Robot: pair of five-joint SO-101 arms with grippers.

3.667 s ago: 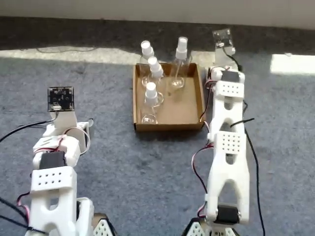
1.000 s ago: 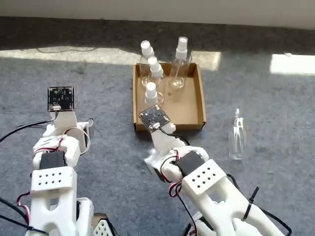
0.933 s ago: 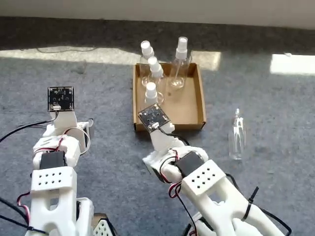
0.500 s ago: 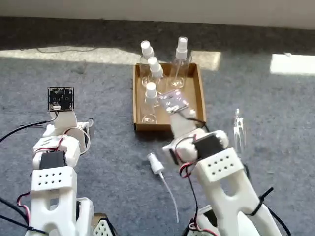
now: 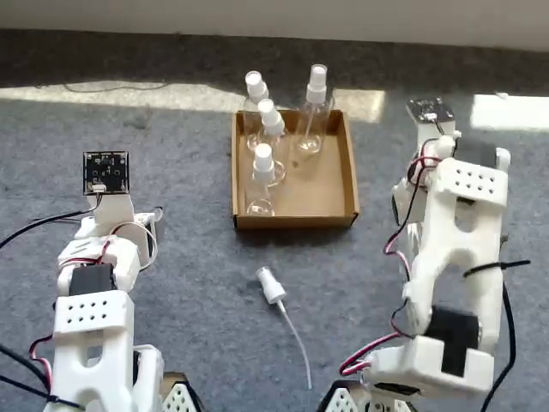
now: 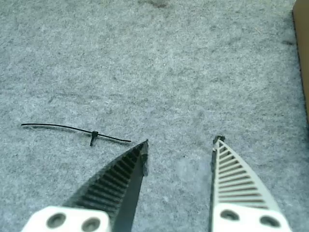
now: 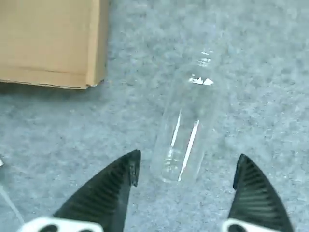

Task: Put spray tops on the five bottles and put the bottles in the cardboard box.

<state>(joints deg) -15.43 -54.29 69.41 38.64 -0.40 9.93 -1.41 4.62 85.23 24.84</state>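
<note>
Close by left gripper (image 6: 181, 142), cable tie (image 6: 91, 134)

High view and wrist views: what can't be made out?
Right wrist view: the clear bottle fades into the carpet at its neck end.
High view: the right arm covers that bottle.
High view: front bottles hide whether the rear-left bottle stands inside the cardboard box.
Left wrist view: the edge cuts off the box.
</note>
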